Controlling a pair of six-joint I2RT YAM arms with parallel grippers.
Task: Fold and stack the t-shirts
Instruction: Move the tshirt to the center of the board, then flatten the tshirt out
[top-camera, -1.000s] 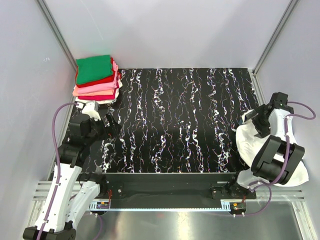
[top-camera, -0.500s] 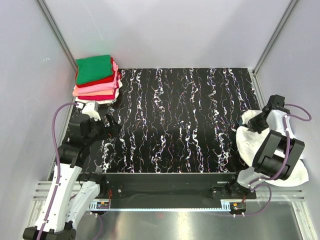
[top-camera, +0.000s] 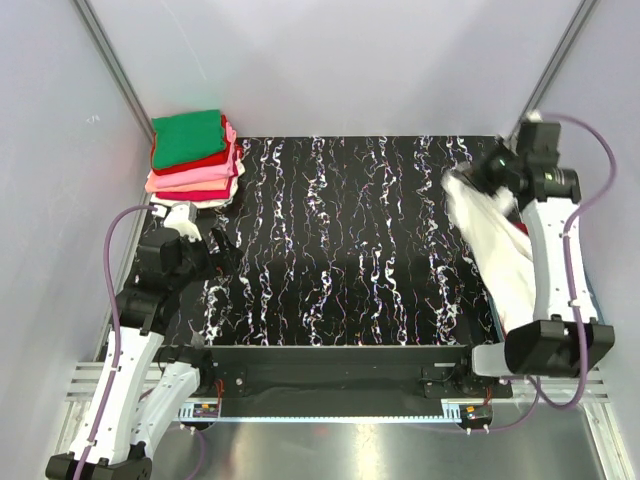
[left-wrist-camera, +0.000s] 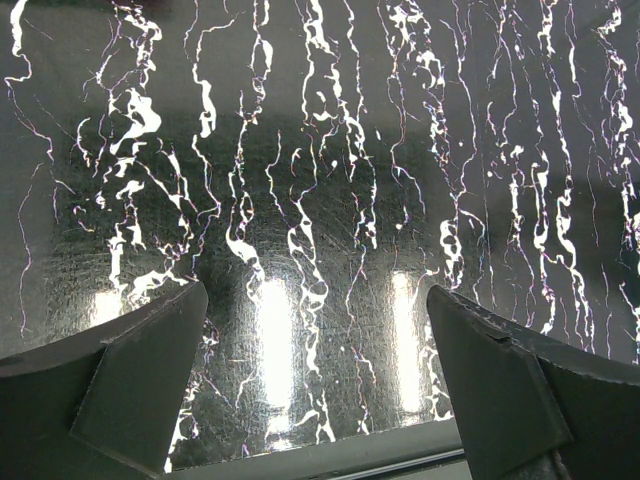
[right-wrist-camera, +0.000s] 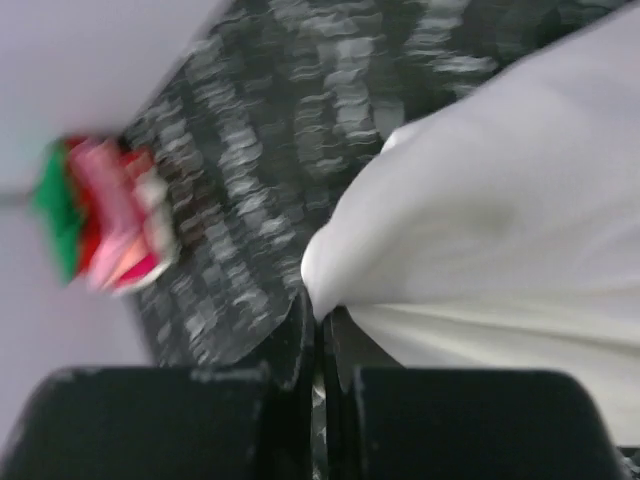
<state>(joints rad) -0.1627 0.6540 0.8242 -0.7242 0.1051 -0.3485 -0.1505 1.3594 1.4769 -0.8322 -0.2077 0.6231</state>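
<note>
A white t-shirt (top-camera: 495, 250) hangs stretched from my right gripper (top-camera: 487, 180), which is shut on a pinched fold of it (right-wrist-camera: 345, 290) high at the table's far right. The cloth trails down toward the right near edge. A stack of folded t-shirts (top-camera: 192, 155), green on top over red, pink and white, lies at the far left corner; it shows blurred in the right wrist view as the stack (right-wrist-camera: 95, 215). My left gripper (top-camera: 213, 250) hovers open over the bare mat at the near left, its fingers (left-wrist-camera: 140, 370) wide apart with nothing between them.
The black marbled mat (top-camera: 340, 240) covers the table. Grey walls with metal corner posts (top-camera: 110, 60) close in the left, back and right sides. A metal rail (top-camera: 330, 405) runs along the near edge by the arm bases.
My right gripper closed on the white t-shirt at the near right and lifted it up and toward the far right corner, stretching the cloth. The left arm stayed still.
</note>
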